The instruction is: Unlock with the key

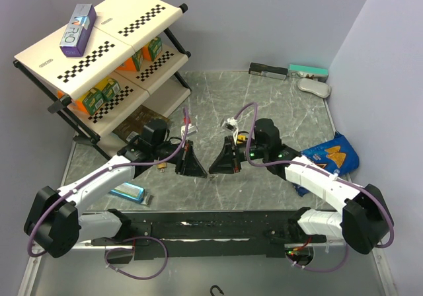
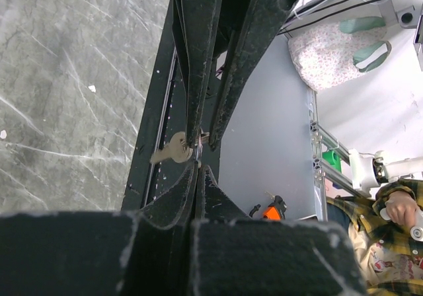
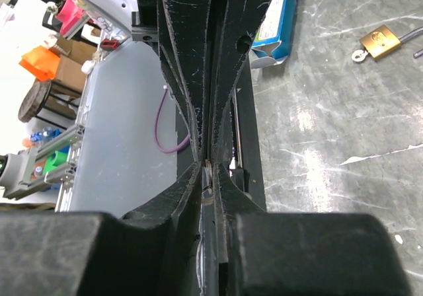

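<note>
The silver key (image 2: 173, 150) hangs above the table, my left gripper (image 2: 198, 165) shut on it and its head sticking out to the side. My right gripper (image 3: 209, 170) meets it tip to tip. Its fingers (image 2: 198, 78) stand open by a narrow gap on either side of the key (image 3: 208, 178), seen edge-on. In the top view the left gripper (image 1: 203, 170) and right gripper (image 1: 212, 170) point at each other over the near middle of the table. The brass padlock (image 3: 380, 41) lies on the marble top, just left of the left gripper (image 1: 161, 169).
A tilted shelf rack (image 1: 99, 58) with juice cartons fills the back left. A blue box (image 1: 127, 191) lies near the left arm and a blue snack bag (image 1: 334, 156) by the right arm. Small items (image 1: 307, 71) sit along the back wall. The black base rail (image 1: 211, 226) runs along the near edge.
</note>
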`<state>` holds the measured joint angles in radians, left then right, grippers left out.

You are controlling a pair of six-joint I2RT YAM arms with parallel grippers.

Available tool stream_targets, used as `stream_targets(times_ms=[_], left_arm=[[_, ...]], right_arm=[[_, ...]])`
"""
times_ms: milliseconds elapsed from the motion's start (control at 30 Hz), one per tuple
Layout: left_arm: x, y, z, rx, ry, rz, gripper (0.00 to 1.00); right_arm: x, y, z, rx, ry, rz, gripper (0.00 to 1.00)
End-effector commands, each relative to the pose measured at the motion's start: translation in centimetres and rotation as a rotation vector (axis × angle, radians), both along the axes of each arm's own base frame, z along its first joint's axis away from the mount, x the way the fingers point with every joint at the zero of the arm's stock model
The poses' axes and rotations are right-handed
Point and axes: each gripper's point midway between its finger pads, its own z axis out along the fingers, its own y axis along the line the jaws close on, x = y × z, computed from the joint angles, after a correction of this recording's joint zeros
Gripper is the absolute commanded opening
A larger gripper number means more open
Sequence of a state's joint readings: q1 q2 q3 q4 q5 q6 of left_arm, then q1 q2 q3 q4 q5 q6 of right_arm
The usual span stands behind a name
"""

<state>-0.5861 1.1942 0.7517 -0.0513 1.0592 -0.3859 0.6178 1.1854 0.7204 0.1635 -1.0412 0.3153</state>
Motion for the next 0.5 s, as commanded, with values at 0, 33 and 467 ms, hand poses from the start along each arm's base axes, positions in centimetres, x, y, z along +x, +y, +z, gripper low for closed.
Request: stream_targets(times_ms=[0,33,467], left_arm=[[0.3,-0.3,1.5,-0.041,-0.068,-0.018,0.01],[0.3,-0.3,1.5,-0.04,-0.069,-0.016,0.01],[1.7,-0.7,2.5,-0.057,-0.112,0.067,0.02]], right_arm=[[-0.5,0.8,2.2,0.05,-0.061,0.072,0.16],[-0.7,0.8,2.1,0.048,-0.056,0.08,0.15],[-0.3,0.7,2.4,0.061,-0.077,0.04,0.0]])
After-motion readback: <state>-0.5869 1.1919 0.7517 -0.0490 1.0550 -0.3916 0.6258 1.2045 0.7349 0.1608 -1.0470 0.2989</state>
